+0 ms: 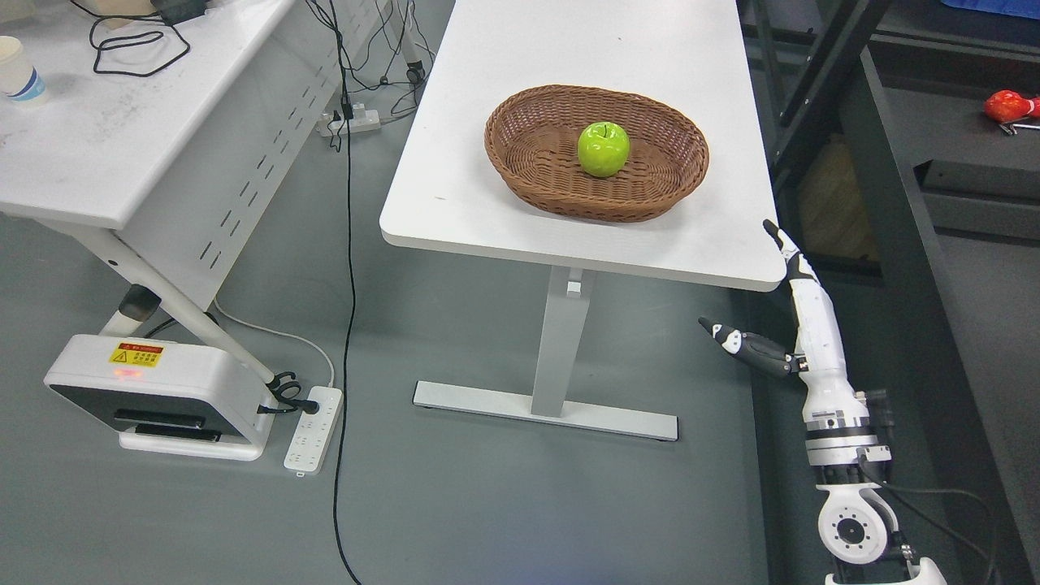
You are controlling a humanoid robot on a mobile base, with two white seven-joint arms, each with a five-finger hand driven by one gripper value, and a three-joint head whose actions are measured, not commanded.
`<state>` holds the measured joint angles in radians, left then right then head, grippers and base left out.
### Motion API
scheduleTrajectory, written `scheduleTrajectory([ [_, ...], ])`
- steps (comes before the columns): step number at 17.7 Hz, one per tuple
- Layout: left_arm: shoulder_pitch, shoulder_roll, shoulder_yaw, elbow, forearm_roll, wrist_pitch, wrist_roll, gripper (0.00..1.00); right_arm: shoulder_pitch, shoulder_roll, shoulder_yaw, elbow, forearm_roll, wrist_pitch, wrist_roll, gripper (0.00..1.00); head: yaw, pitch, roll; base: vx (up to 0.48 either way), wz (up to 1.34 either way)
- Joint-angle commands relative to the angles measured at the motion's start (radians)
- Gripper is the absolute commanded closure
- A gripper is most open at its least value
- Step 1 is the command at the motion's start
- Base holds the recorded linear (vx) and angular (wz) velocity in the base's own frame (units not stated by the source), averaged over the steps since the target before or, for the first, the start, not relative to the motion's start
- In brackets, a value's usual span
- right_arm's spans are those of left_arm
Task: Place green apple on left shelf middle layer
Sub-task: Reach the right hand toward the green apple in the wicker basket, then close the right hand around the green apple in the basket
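Head view, inspected from above. Green apple (604,149) seated upright, stem up, inside a brown wicker basket (520,158), slightly right of the basket's middle. Basket resting on a white table (585,49), toward the near end of the top, midway between left and right. Right hand (780,341) entering from the lower right corner, positioned below and outside the table's near right corner, well apart from the apple and lower in the picture. Fingers (800,276) extended straight, pointing up toward the table edge, uppermost tip just beside the corner; contact with the edge not determinable. Thumb (743,343) spread out to the left, away from the palm. Nothing held. Apple up and to the left of the hand, with the basket rim and a strip of bare tabletop between. Dark shelving (902,236) along the right edge, with a red item (1007,106) on an upper surface. Second white table (122,130) at upper left carrying a paper cup (18,71) and black cable. White machine (154,394) and power strip (313,429) on the grey floor at lower left.
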<state>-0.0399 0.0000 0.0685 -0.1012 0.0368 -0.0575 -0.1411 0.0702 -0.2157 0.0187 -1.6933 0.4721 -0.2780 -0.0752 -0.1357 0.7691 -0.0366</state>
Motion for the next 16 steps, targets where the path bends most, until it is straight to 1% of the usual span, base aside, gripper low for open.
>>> scheduleTrajectory([
  [1, 0.000, 0.017, 0.001, 0.000, 0.000, -0.001, 0.000, 0.00, 0.007, 0.031, -0.042, -0.002, 0.016, 0.013, 0.041, 0.08, 0.0000, 0.000, 0.000, 0.179, 0.11],
  [2, 0.000, 0.017, 0.001, 0.000, 0.000, -0.001, 0.000, 0.00, 0.005, 0.050, -0.042, -0.002, 0.016, 0.013, 0.041, 0.08, 0.0000, 0.000, 0.000, 0.169, 0.10],
  [3, 0.000, 0.017, 0.001, 0.000, 0.000, -0.001, 0.000, 0.00, -0.004, 0.059, -0.036, -0.002, 0.016, 0.019, 0.045, 0.12, 0.0000, 0.000, 0.000, 0.133, 0.10],
  [4, 0.000, 0.017, 0.001, 0.000, 0.000, -0.001, 0.000, 0.00, -0.018, 0.059, -0.020, -0.002, 0.016, 0.032, 0.045, 0.13, 0.0000, 0.000, 0.000, 0.133, 0.10],
  [6, 0.000, 0.017, -0.003, 0.000, 0.000, -0.001, 0.000, 0.00, -0.044, 0.059, 0.021, 0.000, 0.023, 0.097, 0.046, 0.14, 0.0000, 0.000, 0.000, 0.174, 0.11],
  [8, 0.000, 0.017, 0.001, 0.000, 0.000, 0.001, 0.000, 0.00, -0.058, 0.059, 0.043, 0.000, 0.028, 0.129, 0.048, 0.14, 0.0000, 0.000, 0.000, 0.145, 0.08],
  [14, 0.000, 0.017, 0.001, 0.000, 0.000, -0.001, 0.000, 0.00, -0.081, 0.059, 0.053, 0.000, 0.025, 0.131, 0.067, 0.14, 0.0000, 0.000, 0.000, 0.151, 0.09],
  [16, 0.000, 0.017, 0.001, 0.000, 0.000, -0.001, 0.000, 0.00, -0.092, 0.059, 0.076, 0.001, 0.026, 0.131, 0.077, 0.14, 0.0000, 0.000, 0.000, 0.134, 0.09],
])
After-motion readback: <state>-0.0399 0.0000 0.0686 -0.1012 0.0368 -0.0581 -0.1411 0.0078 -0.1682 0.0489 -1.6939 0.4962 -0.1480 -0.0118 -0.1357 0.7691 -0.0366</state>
